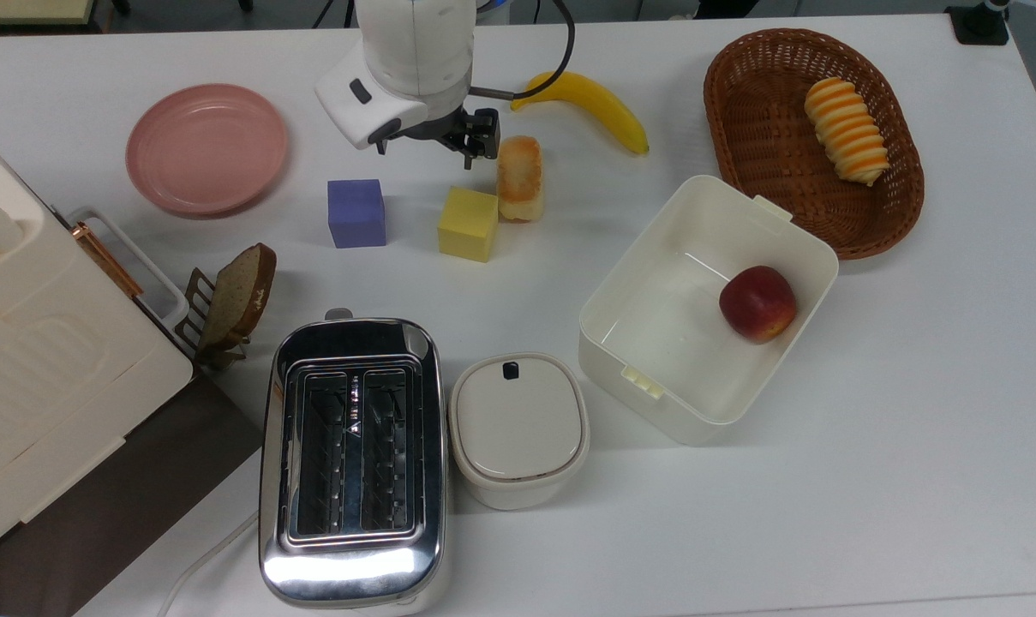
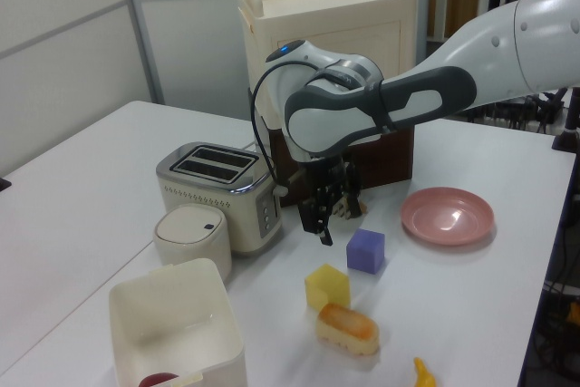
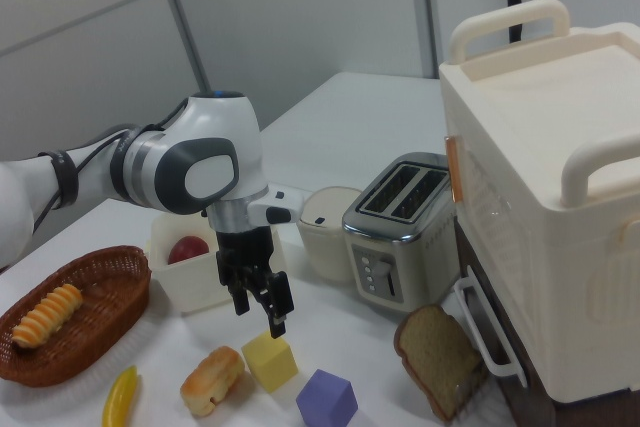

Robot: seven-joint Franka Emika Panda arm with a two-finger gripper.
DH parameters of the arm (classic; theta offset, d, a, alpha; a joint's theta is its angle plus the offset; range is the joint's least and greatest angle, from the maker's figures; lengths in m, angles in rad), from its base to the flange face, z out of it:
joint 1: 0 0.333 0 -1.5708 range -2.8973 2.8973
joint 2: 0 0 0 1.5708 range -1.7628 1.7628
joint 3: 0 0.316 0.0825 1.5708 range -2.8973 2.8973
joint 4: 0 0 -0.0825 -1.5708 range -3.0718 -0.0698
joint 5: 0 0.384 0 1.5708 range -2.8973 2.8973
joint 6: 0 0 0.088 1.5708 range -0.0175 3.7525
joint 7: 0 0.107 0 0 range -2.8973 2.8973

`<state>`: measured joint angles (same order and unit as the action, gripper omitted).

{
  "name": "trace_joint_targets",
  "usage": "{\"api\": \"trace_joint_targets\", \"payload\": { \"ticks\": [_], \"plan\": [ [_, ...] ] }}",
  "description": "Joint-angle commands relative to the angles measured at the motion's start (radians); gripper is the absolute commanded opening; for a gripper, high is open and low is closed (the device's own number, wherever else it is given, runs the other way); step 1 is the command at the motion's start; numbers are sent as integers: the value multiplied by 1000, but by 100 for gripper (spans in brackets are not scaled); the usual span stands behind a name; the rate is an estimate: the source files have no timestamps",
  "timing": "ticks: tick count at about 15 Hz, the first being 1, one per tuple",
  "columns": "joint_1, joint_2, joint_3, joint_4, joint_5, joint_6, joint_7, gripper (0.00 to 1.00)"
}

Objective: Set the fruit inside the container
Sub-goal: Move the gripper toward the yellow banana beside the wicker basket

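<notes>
The fruit, a yellow banana (image 1: pixel 582 107), lies on the white table near the far edge in the top view; it also shows in the right view (image 3: pixel 120 397), and its tip shows in the left view (image 2: pixel 422 373). The container (image 1: pixel 620 283), a cream-white bin (image 3: pixel 170 282) (image 2: pixel 177 314), stands in front of the banana and to the top view's right of it, with a red apple (image 1: pixel 757 302) inside. My gripper (image 1: pixel 436 147) (image 3: pixel 258 315) (image 2: pixel 333 222) hangs open and empty over the table. It is to the top view's left of the banana, above a yellow cube (image 1: pixel 468 224).
A toasted bun (image 1: pixel 519 177) lies beside the yellow cube, a purple cube (image 1: pixel 356 212) further left. A pink plate (image 1: pixel 206 147), bread slice in a rack (image 1: pixel 239 291), toaster (image 1: pixel 352 458), lidded white pot (image 1: pixel 518 427) and wicker basket (image 1: pixel 740 128) with a striped pastry (image 1: pixel 845 130) surround them.
</notes>
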<state>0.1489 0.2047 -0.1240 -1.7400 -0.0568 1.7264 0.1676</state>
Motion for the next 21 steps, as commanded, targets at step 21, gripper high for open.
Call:
{"api": "trace_joint_targets", "payload": {
  "ticks": [21],
  "plan": [
    [460,-123,1,-272,3,-159,-479,100]
  ]
}}
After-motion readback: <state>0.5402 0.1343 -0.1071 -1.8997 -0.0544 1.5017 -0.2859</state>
